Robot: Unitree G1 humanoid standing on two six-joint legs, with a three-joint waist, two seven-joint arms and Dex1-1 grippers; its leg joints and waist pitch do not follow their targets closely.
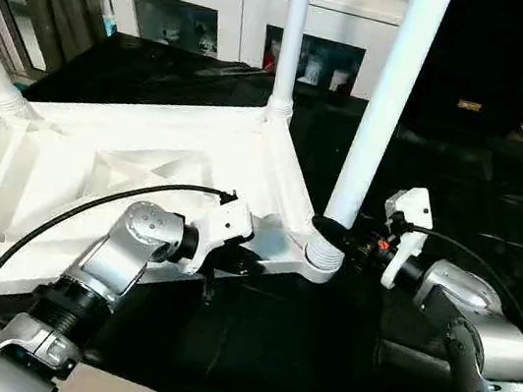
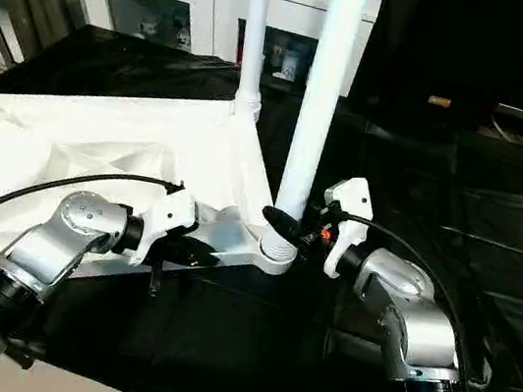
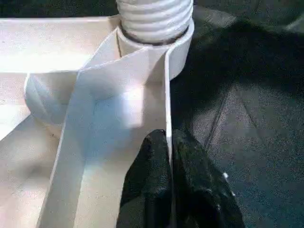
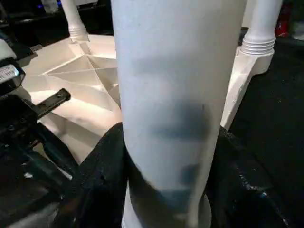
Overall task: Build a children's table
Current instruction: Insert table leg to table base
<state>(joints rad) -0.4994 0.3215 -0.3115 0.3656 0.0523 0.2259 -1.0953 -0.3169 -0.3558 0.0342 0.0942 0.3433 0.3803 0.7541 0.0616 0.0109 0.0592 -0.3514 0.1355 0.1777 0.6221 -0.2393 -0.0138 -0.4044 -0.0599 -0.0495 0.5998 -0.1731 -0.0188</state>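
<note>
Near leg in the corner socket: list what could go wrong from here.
1. The right gripper clamps the near leg just above the socket; letting go before the thread is seated could leave the tall leg leaning.
2. The left gripper pinches only the thin rim of the tabletop; that hold could slip as the leg is turned.
3. The tabletop overhangs the black-covered surface, so it might tip.

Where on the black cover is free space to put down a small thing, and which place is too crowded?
Free: the black cover to the right of the near leg, and the strip in front of the tabletop between the two arms. Crowded: the near corner socket, where the left end effector pinches the rim and the right end effector holds the leg.
</note>
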